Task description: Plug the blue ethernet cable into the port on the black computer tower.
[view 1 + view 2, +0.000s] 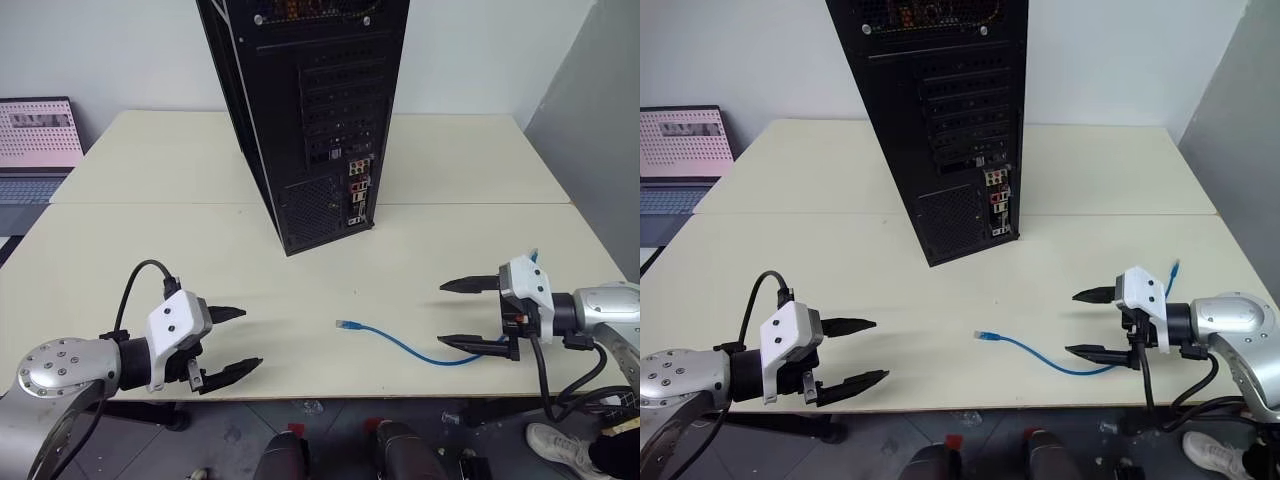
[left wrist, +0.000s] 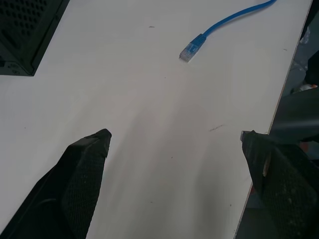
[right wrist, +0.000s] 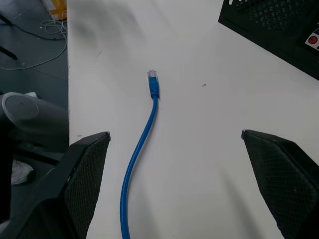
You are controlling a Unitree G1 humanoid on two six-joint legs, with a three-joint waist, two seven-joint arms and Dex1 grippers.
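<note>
The cable (image 1: 405, 345) lies loose on the tabletop (image 1: 300, 260), between the two grippers and near the front edge. One plug (image 1: 346, 325) rests in the open middle; the cord curves from it toward the right gripper (image 1: 455, 313) and passes under its lower finger. The other end pokes up just behind that gripper. The tower (image 1: 310, 110) stands upright farther back, well apart from the cable, its rear panel facing the robot. The port (image 1: 356, 200) is judged to sit among the small connectors low on that panel, though it is too small to pick out for certain.

Both grippers hover with fingers spread wide and hold nothing; the left gripper (image 1: 235, 342) is near the front edge. The task is at its start, with the pick-up not yet made. The next move probably calls for one gripper to come down over the cord close behind the free plug and close there, leaving the plug tip clear for aiming at the port.
</note>
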